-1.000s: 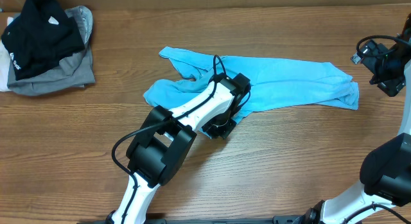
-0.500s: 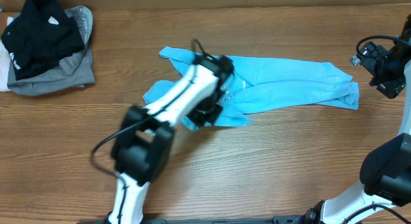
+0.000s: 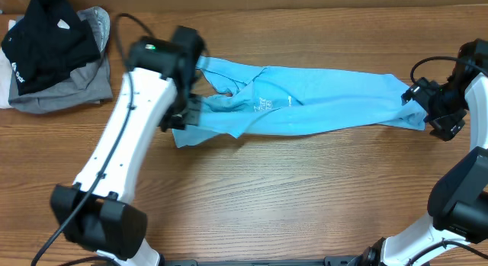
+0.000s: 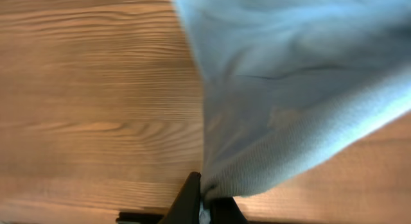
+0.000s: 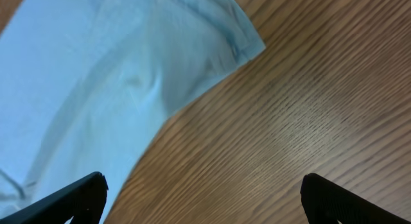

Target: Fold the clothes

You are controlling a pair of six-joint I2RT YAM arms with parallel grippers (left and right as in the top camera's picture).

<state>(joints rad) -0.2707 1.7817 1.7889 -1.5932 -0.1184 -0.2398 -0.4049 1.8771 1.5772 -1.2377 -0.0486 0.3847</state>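
Vs 1 s ago, our left pincer [image 3: 185, 113] has swung from mid-shirt to the left end, clamped on a fold of the light-blue T-shirt [image 3: 320, 106]. The shirt's now stretched left-right across the far-centre worktop [image 3: 290, 197], white lettering up. Right pincer [image 3: 424, 107] has moved down to the right hem, fingers wide apart, holding nothing. Black garment [image 3: 46, 37] on grey garment [image 3: 69, 94] far left, near our left arm. Near side is bare wood.

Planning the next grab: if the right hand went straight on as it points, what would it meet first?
Likely the bare wooden table, right beside the edge of the blue T-shirt; the open right hand spans that border, so maybe the shirt.
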